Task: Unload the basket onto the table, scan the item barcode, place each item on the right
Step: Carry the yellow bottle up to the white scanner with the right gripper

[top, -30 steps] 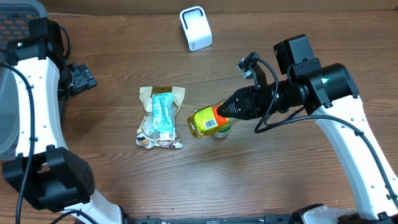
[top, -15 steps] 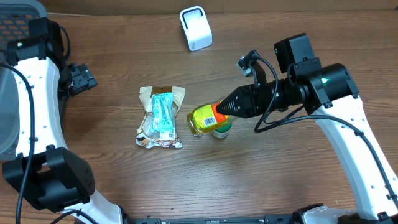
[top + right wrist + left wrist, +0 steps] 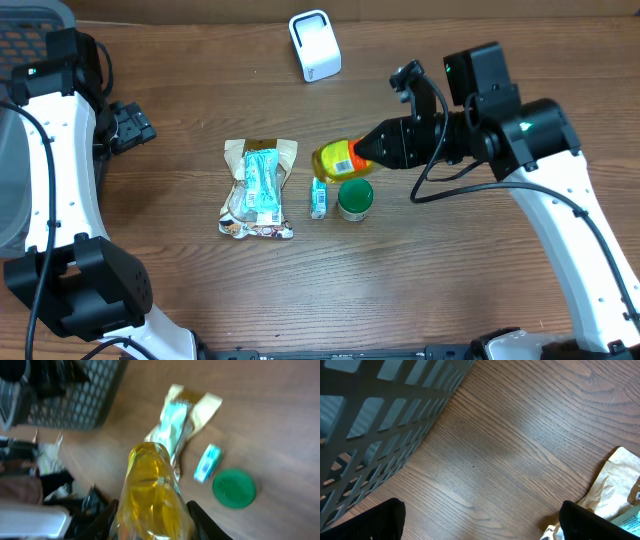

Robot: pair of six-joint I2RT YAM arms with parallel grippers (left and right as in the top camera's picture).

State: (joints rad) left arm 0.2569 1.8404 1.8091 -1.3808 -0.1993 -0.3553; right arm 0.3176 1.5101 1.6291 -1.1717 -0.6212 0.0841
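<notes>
A yellow bottle point(image 3: 335, 160) with an orange-and-white label hangs above the table, its base pointing left, and my right gripper point(image 3: 366, 155) is shut on it. In the right wrist view the bottle point(image 3: 152, 487) fills the space between the fingers point(image 3: 201, 519). The white scanner point(image 3: 315, 45) stands at the back of the table, apart from the bottle. A barcode can be made out on the bottle's label. My left gripper point(image 3: 130, 125) is open at the far left next to the basket; its wrist view shows the left gripper point(image 3: 480, 527) over bare wood.
A green round lid or can point(image 3: 354, 198), a small teal pack point(image 3: 318, 197) and a beige snack bag point(image 3: 258, 187) lie on the table below the bottle. A dark mesh basket point(image 3: 380, 420) stands at the far left. The snack bag's corner point(image 3: 620, 485) shows by the left gripper.
My right gripper has carried the bottle toward the back of the table, uncovering the teal pack and the green lid. The left arm has not moved.
</notes>
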